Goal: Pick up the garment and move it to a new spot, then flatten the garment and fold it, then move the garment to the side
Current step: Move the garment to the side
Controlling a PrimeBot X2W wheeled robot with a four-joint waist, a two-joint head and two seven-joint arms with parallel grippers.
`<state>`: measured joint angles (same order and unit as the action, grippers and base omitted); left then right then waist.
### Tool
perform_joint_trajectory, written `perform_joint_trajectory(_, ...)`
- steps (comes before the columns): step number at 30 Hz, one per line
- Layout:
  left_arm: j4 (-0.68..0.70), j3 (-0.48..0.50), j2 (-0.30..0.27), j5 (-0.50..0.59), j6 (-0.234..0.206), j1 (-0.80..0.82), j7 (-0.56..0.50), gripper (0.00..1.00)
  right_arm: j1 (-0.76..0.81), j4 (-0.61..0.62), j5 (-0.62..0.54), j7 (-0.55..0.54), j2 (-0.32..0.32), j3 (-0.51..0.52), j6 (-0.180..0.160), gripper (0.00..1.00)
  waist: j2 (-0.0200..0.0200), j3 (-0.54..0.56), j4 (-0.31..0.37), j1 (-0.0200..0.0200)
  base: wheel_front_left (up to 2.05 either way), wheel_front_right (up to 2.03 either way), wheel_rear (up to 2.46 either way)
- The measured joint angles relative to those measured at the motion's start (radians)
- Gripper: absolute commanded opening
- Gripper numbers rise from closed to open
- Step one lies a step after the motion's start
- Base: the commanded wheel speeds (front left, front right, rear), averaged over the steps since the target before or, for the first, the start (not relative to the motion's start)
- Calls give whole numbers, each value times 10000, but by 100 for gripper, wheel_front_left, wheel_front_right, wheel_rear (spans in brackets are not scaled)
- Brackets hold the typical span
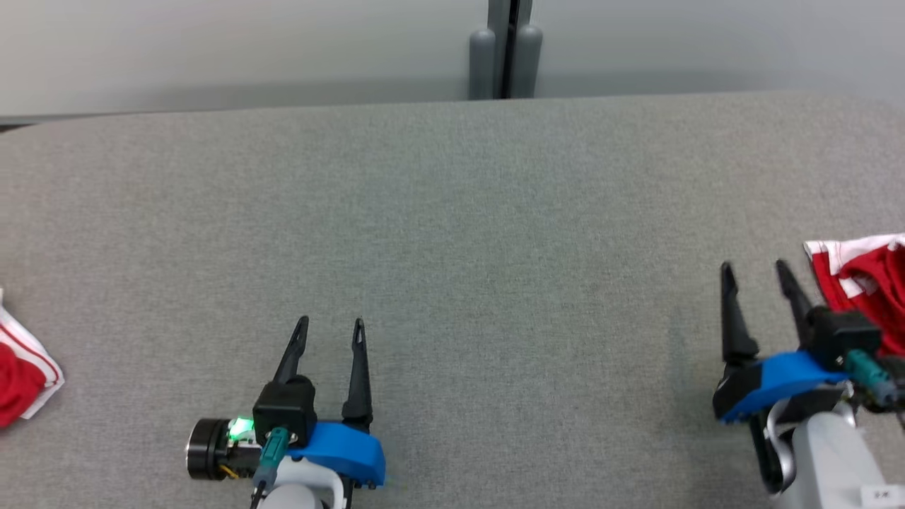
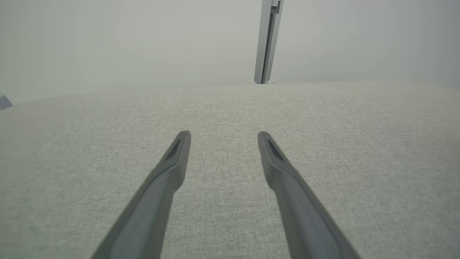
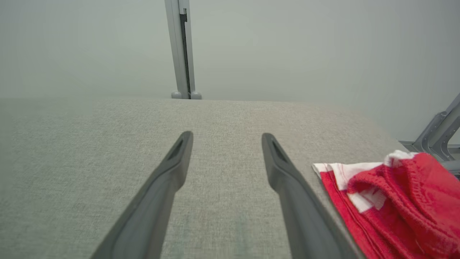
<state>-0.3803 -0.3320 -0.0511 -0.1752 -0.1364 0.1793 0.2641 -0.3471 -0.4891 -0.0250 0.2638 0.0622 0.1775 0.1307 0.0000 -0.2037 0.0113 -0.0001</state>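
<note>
My left gripper (image 1: 331,322) and right gripper (image 1: 753,267) are both wide, empty. The garment (image 1: 866,276) sits bunched at the desk's (image 1: 452,212) right edge, just beside the right gripper. I'd pull away straight so nothing snags.

No text, brand or number can be read. A small white label (image 1: 881,495) on the pale right forearm (image 1: 824,456), at the head view's lower right corner, carries what may be two dark characters, too small to make out.
</note>
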Motion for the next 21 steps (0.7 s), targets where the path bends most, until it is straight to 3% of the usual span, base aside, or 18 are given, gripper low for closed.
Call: perform_joint_trajectory(21, -142, 1080, 12, 121, 140, -1569, 0, 100, 1921, 113, 1193, 0, -117, -1457, 0, 100, -2, 1944, -247, -1, 0, 0, 0)
